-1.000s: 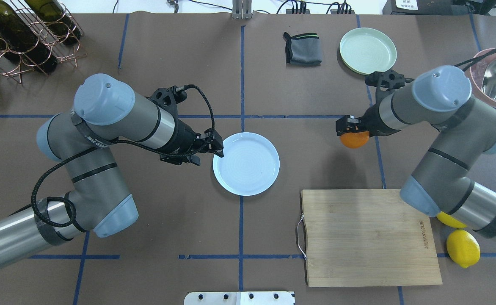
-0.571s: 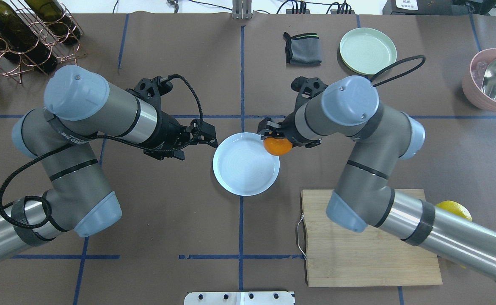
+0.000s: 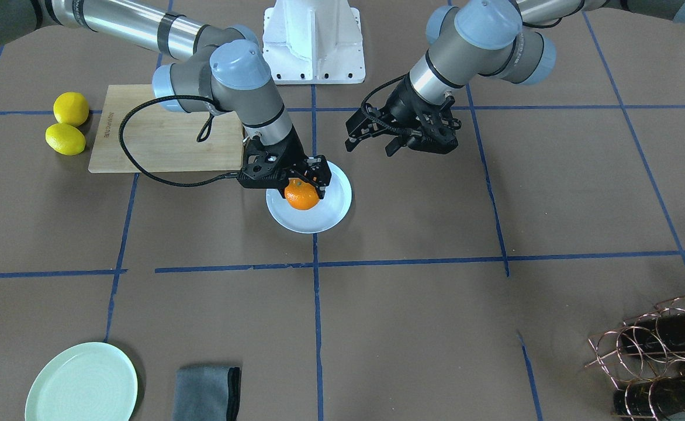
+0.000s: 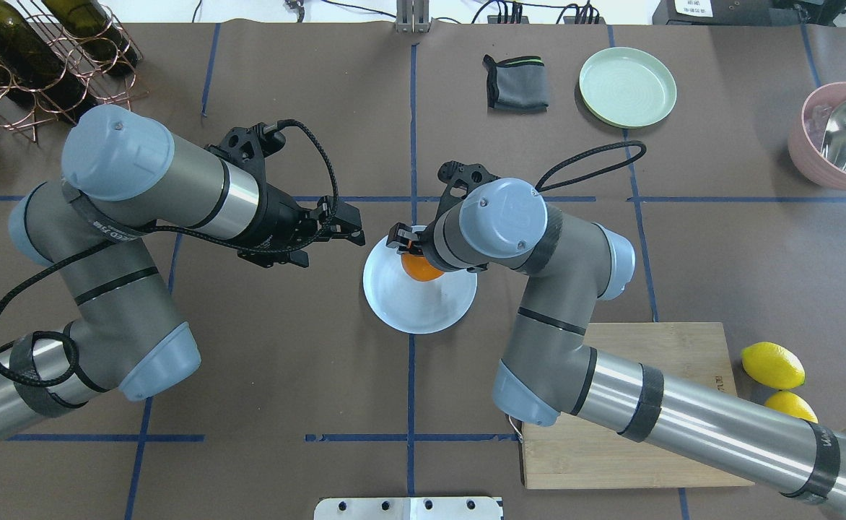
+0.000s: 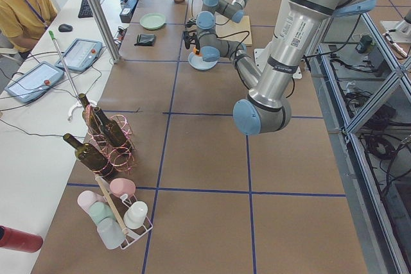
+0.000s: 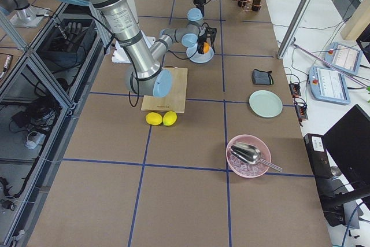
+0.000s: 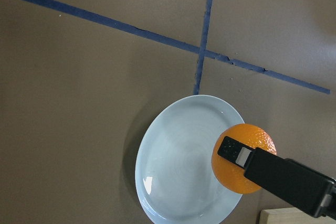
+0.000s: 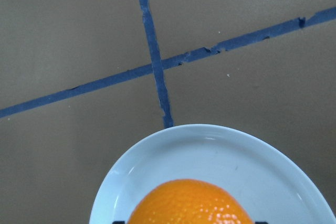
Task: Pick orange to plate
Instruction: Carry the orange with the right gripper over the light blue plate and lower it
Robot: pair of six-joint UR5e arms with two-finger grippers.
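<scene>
In the front-facing view, just left of centre, the right fingers [image 3: 322, 176] clamp the orange [image 3: 302, 196] from both sides, and its dark stem dot faces up. The fruit sits over the upper left part of the white plate [image 3: 335, 215]; no view shows whether it touches the plate.

The overhead view hides most of this. There the right arm's wrist covers the fruit, and only an orange sliver shows at frame centre.

The left wrist view fills in the side angle. One black finger lies across the orange near the plate's right rim, at the lower right of the frame.

The right wrist view shows only the top of the dimpled peel against the plate at the bottom edge, with crossed blue tape lines on the table beyond.

The left fingers [image 4: 349, 230] are spread with nothing between them, just left of the plate in the overhead view.

A wooden cutting board [image 3: 161, 134] lies at the front-facing view's upper left, with two lemons [image 3: 65, 123] beside it. A pale green plate [image 4: 627, 87] and a grey cloth [image 4: 517, 83] sit along the overhead frame's top edge. A pink bowl [image 4: 813, 155] with a metal scoop appears only in the overhead, left side and right side views.
</scene>
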